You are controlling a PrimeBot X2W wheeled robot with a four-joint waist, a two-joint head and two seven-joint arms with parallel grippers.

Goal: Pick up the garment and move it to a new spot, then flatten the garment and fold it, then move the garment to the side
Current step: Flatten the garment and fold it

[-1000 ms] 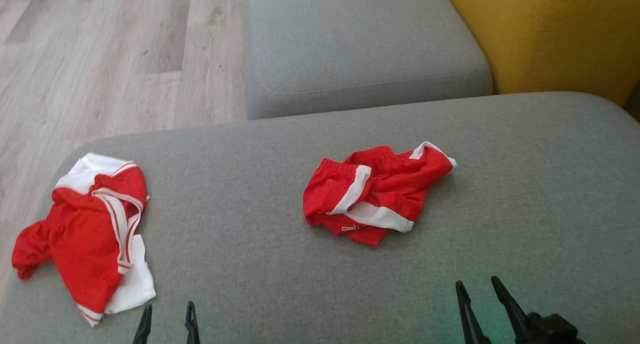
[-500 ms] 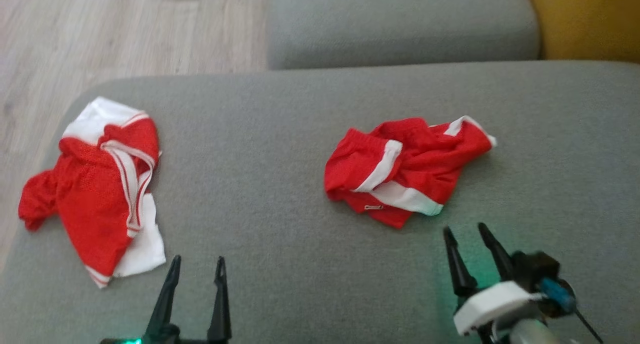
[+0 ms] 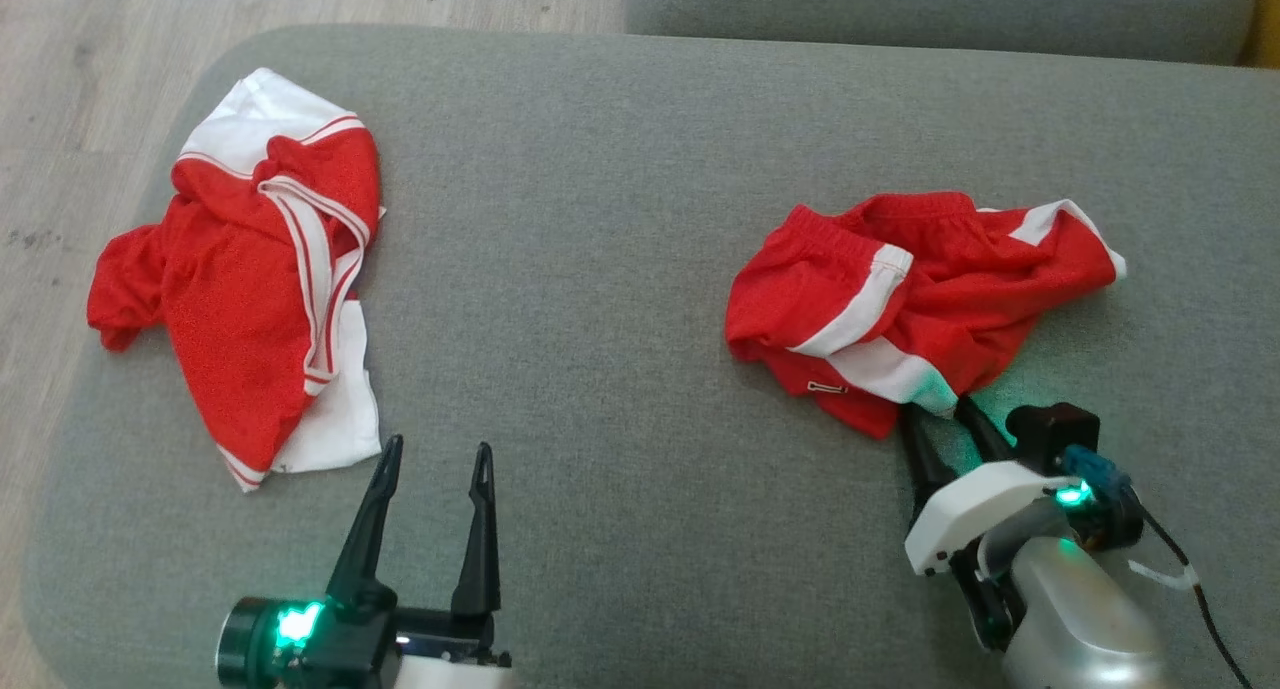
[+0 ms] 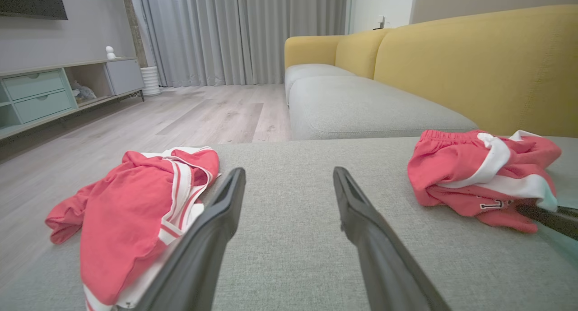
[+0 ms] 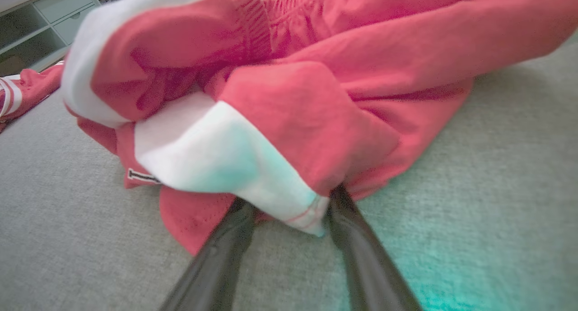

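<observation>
Two fingers of my right gripper [image 3: 940, 411] have just slid astride the near white corner of the red shorts [image 3: 930, 279], lying right on the grey cushion [image 3: 600, 219]; still parted, nothing pinched yet, so the pick-up is only starting.

1. The left gripper [image 3: 435, 454], two long dark tapered fingers, sits low at the left and points straight ahead, its fingers spread wide.
2. The right gripper [image 3: 938, 411], also dark and two-fingered, extends forward from a white wrist housing [image 3: 985, 514] and a silver forearm [image 3: 1075, 619], its fingers parted.
</observation>
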